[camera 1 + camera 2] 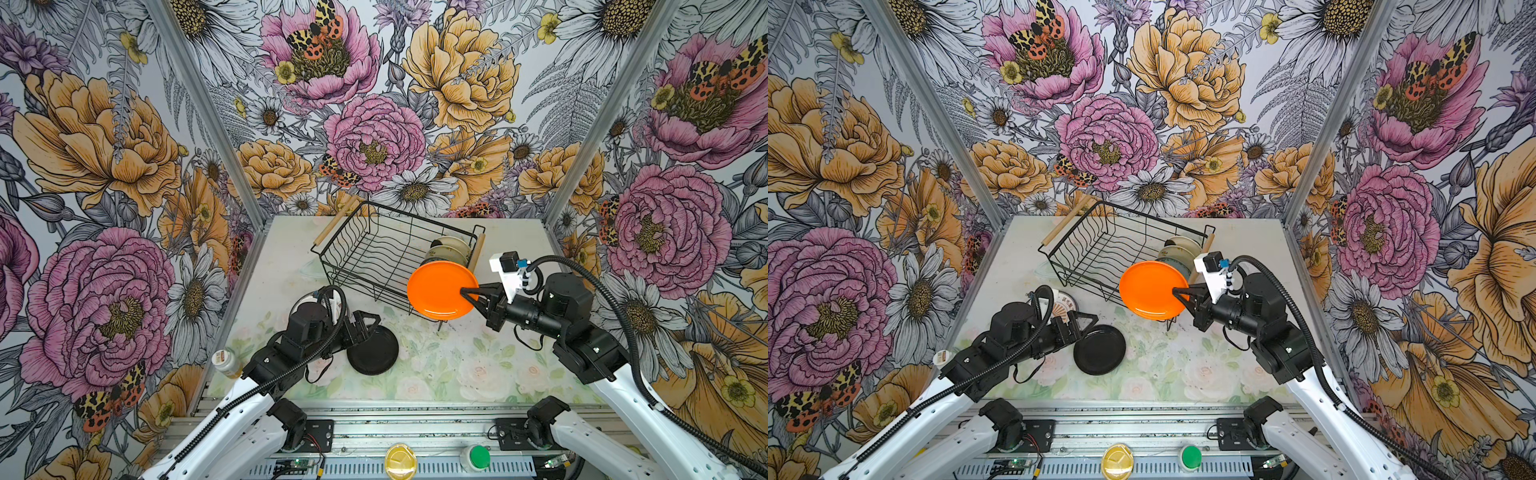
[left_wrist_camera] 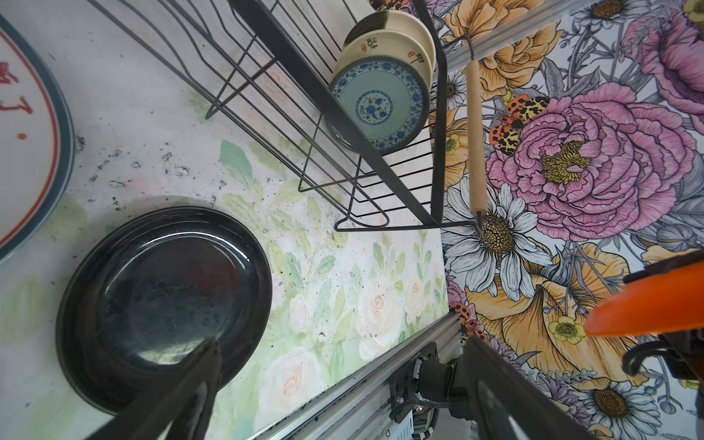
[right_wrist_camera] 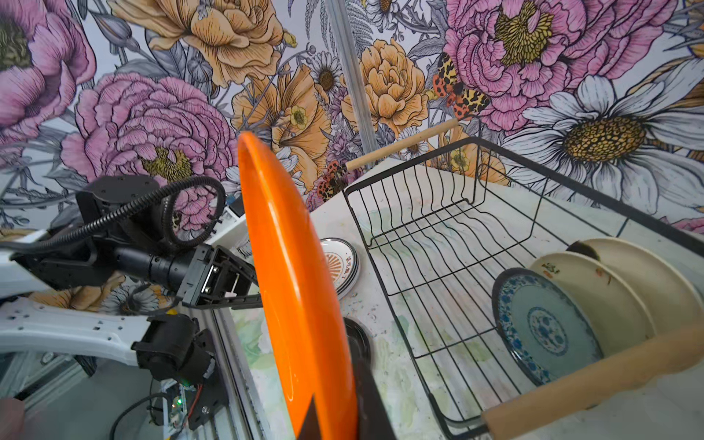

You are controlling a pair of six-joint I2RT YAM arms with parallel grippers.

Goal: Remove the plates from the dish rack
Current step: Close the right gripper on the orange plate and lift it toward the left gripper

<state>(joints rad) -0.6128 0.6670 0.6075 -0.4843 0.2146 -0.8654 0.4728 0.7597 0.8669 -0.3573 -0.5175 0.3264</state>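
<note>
The black wire dish rack [image 1: 335, 220] [image 1: 1065, 220] [image 2: 476, 133] [image 3: 400, 146] stands at the back of the table. Three plates [image 1: 449, 249] stand at its right end: a blue-patterned one [image 2: 381, 106] [image 3: 544, 324] and two cream ones [image 2: 384, 45] [image 3: 617, 282]. My right gripper [image 1: 465, 293] [image 1: 1177, 291] [image 3: 331, 419] is shut on the rim of an orange plate [image 1: 440, 291] [image 1: 1150, 289] [image 3: 297, 285], held in the air in front of the rack's right end. My left gripper [image 1: 374, 330] [image 2: 343, 343] is open and holds nothing, beside a black plate [image 1: 374, 351] [image 1: 1100, 349] [image 2: 164, 297] lying flat on the table.
A stack of white plates with red print [image 1: 1065, 307] [image 2: 26, 133] [image 3: 339, 266] lies behind the left arm. A small bottle [image 1: 226, 361] [image 1: 942, 357] stands at the table's left front corner. A yellow disc [image 1: 401, 461] and a green button [image 1: 478, 457] sit on the front rail.
</note>
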